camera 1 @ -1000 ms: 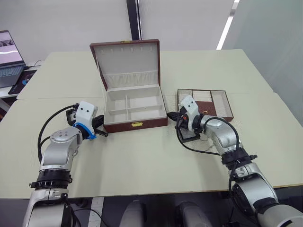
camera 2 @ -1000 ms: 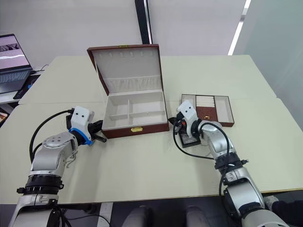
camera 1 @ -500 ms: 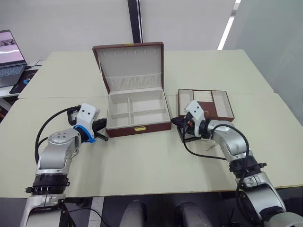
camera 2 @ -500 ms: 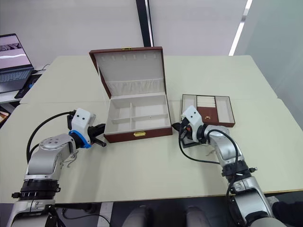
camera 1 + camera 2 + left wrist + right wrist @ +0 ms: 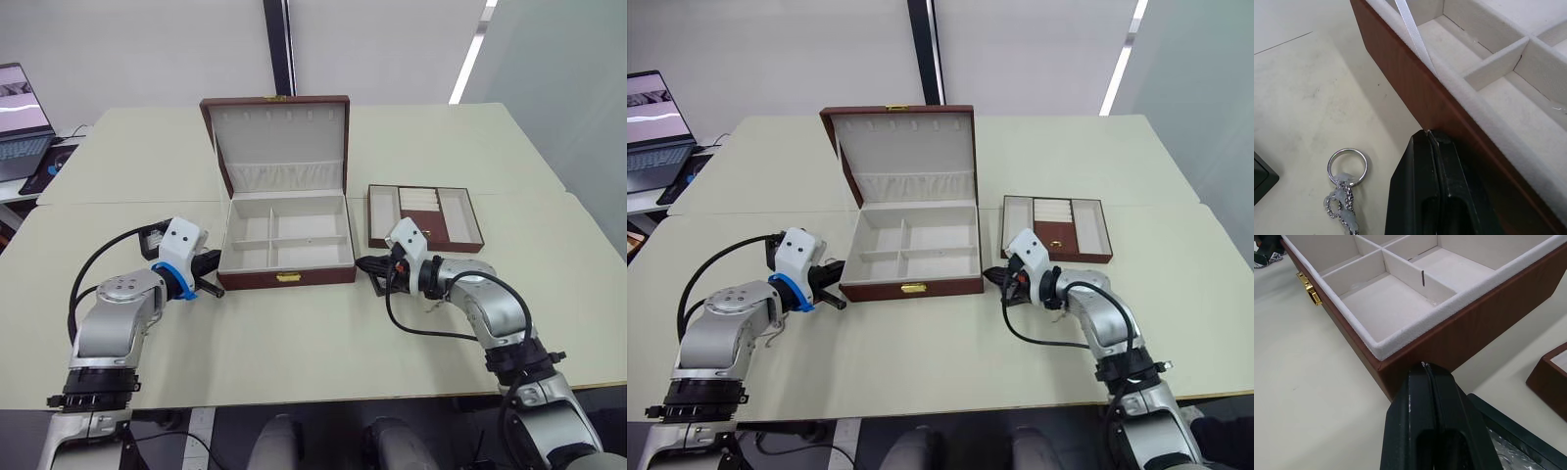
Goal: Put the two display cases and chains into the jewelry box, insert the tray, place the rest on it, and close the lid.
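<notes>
Both pincers pressed together, holding nothing: left gripper (image 5: 1432, 139) against jewelry box (image 5: 284, 279) left wall, right gripper (image 5: 1424, 369) at its right corner, seemingly squaring it. Chain (image 5: 1344, 205) beside left fingers; display case (image 5: 1513, 440) under right; tray (image 5: 423, 217) right, waiting.

An office or lab workroom, judging by the pale cream tables (image 5: 431, 137) pushed together, an open laptop (image 5: 22, 122) on a side desk, plain white walls (image 5: 137, 49) and a ceiling strip light (image 5: 468, 59).
</notes>
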`<state>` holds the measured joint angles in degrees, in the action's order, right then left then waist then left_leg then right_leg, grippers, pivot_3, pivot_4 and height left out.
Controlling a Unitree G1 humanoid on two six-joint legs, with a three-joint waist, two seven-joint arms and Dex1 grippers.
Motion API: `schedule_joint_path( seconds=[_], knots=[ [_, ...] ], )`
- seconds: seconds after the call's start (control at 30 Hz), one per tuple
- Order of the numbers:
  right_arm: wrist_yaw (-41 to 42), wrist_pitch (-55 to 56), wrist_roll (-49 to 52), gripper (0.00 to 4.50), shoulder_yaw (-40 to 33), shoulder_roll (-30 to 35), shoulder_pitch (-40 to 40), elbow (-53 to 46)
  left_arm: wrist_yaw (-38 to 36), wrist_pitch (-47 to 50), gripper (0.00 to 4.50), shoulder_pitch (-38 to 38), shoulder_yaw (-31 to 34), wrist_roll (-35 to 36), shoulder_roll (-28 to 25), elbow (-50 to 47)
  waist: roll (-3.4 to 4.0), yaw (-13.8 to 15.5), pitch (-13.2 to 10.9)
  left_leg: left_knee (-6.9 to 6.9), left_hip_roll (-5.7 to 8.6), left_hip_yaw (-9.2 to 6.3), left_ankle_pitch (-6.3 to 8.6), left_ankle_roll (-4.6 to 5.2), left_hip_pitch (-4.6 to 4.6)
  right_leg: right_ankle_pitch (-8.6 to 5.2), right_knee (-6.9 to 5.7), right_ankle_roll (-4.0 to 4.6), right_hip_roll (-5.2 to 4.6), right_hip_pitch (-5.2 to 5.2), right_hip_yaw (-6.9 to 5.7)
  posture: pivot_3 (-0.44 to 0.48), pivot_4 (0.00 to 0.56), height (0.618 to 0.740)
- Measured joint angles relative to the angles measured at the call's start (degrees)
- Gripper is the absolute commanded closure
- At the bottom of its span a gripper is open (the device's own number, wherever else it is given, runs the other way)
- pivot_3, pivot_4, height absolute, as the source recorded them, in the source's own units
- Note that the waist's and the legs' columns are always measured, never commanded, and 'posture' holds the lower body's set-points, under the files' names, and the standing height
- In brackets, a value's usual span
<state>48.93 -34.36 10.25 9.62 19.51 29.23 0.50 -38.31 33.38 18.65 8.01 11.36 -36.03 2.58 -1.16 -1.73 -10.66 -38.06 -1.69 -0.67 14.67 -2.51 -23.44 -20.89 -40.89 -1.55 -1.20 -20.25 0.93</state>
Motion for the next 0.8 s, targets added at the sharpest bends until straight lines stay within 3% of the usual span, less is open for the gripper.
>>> schedule_joint_path(
  seconds=[0.8],
  knots=[
    [0.3, -0.2, 0.1, 4.47, 0.0, 0.0, -0.7, -0.8, 0.0, -0.9, 4.5, -0.1, 0.2, 0.0, -0.2, 0.5, 0.0, 0.0, 0.0, 0.0, 0.0, -0.03, 0.0, 0.0, 0.0, 0.0, 0.0, 0.0, 0.0, 0.01, -0.02, 0.0, 0.15, 0.74]
  ],
)
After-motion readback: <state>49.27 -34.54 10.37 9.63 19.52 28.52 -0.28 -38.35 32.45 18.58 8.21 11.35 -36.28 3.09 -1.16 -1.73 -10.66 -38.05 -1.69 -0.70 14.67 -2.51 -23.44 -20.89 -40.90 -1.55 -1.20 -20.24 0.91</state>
